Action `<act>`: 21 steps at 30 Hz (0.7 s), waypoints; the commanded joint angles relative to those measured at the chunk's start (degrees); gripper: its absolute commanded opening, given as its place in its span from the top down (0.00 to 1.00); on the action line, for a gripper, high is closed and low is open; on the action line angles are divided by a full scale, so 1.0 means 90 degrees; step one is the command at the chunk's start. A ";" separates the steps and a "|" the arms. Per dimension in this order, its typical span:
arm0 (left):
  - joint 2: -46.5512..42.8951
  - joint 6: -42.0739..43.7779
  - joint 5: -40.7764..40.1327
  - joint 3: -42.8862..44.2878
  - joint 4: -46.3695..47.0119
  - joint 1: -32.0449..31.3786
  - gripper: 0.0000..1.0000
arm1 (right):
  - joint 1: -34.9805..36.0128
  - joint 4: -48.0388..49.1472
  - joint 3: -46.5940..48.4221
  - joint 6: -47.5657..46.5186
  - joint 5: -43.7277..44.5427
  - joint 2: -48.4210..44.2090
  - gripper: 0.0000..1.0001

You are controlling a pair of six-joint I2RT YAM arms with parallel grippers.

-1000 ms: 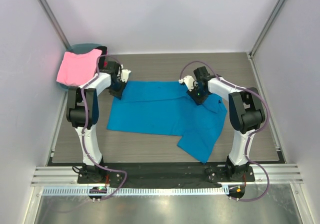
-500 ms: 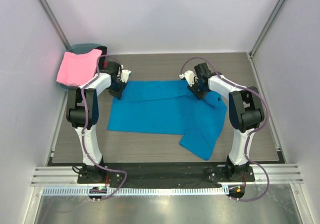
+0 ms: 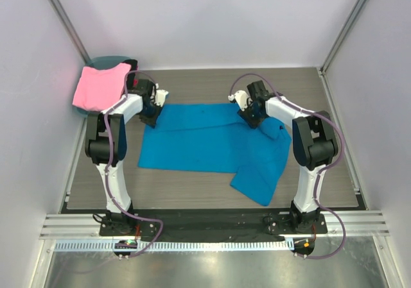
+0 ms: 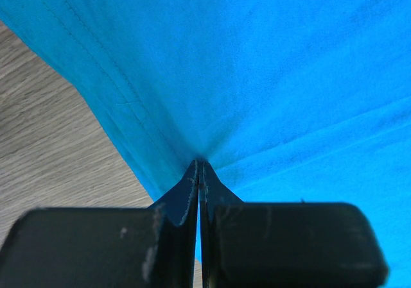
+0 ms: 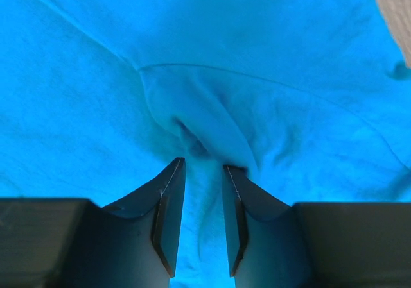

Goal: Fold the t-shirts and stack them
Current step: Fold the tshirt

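Note:
A large bright blue t-shirt [image 3: 205, 144] lies spread on the wooden table, its right part bunched and hanging toward the near edge. My left gripper [image 3: 154, 113] is at the shirt's far left corner, and the left wrist view shows it [image 4: 200, 166] shut on a pinch of the blue cloth [image 4: 270, 76]. My right gripper [image 3: 252, 117] sits on the shirt's far right part. In the right wrist view it [image 5: 202, 165] stands open, a raised fold of blue cloth [image 5: 212, 118] just beyond its tips. A pink t-shirt [image 3: 96, 86] lies over the basket.
The round teal basket [image 3: 103, 61] stands in the far left corner under the pink shirt, with a bit of dark cloth [image 3: 131, 64] at its right edge. Pale walls close in the table on three sides. A black rail [image 3: 205, 220] runs along the near edge.
My right gripper has slid a little to the far left along the shirt and its jaws have widened, letting the fold loose. The left arm has not moved.

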 commanded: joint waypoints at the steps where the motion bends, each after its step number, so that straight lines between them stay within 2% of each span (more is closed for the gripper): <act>1: -0.0201 0.0091 -0.0181 -0.0142 0.0016 0.0036 1.00 | 0.0065 0.0105 0.0231 0.0064 -0.0064 0.0102 0.65; 5: -0.0230 0.0110 -0.0181 -0.0200 0.0026 0.0036 1.00 | 0.0094 0.0163 0.0231 0.0162 0.0062 0.0160 0.72; 9: -0.0269 0.0101 -0.0191 -0.0259 0.0055 0.0036 1.00 | 0.0114 0.0193 0.0212 0.0211 0.0170 0.0151 0.92; 12: -0.0231 0.0101 -0.0172 -0.0201 -0.0032 0.0036 1.00 | 0.0143 0.0222 0.0173 0.0289 0.0268 -0.0005 0.99; 21: -0.0328 0.0110 -0.0074 -0.0230 -0.0082 0.0036 1.00 | 0.0328 -0.0032 0.0231 0.0357 0.0532 -0.0689 0.99</act>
